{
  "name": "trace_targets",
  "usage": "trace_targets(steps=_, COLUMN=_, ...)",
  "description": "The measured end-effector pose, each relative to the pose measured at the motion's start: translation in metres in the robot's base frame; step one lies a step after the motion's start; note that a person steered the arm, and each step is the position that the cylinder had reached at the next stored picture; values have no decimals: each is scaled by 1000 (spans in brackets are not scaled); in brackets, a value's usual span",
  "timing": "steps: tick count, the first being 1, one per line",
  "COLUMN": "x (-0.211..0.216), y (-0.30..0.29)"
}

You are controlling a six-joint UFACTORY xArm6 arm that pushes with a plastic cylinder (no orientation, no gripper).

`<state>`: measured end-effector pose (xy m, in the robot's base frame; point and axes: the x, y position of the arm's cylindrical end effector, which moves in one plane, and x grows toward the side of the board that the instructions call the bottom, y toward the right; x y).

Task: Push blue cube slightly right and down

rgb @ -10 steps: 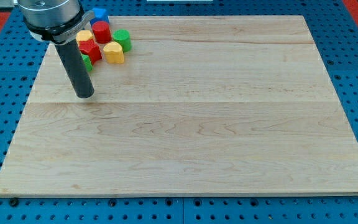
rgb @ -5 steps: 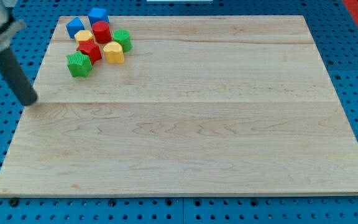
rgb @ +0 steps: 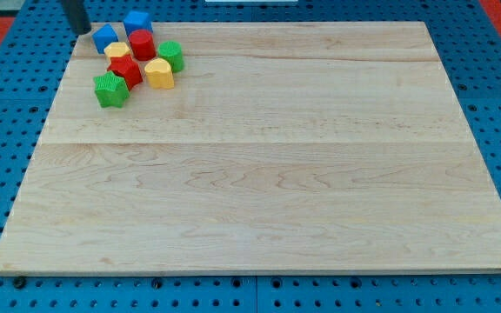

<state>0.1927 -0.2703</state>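
Wooden surface (rgb: 259, 174) carries a block cluster at the view's top left. My tip (rgb: 81, 30) stands upright just left of a blue block (rgb: 104, 37); blue cube (rgb: 137, 22) sits further right.

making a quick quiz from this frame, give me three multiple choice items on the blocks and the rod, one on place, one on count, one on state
1. Where is my tip?
A. at the view's top left, just left of the blue block
B. at the board's centre
C. at the view's bottom right

2. How many blocks show?
A. four
B. eight
C. eleven

3. How does the green star block lie?
A. stacked on another block
B. off the wooden board
C. flat on the board, at the cluster's lower left

Answers: 1 A, the rod ends beside that block at the board's corner. 2 B, two each of blue, red, yellow and green. 3 C, it rests on wood below the others.
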Motion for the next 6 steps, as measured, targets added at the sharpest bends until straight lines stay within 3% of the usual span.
trace_targets(steps=1, x=-2, y=21)
trace_targets(steps=4, x=15, y=275)
trace_targets(steps=5, x=48, y=278)
trace_targets(steps=6, x=32, y=272)
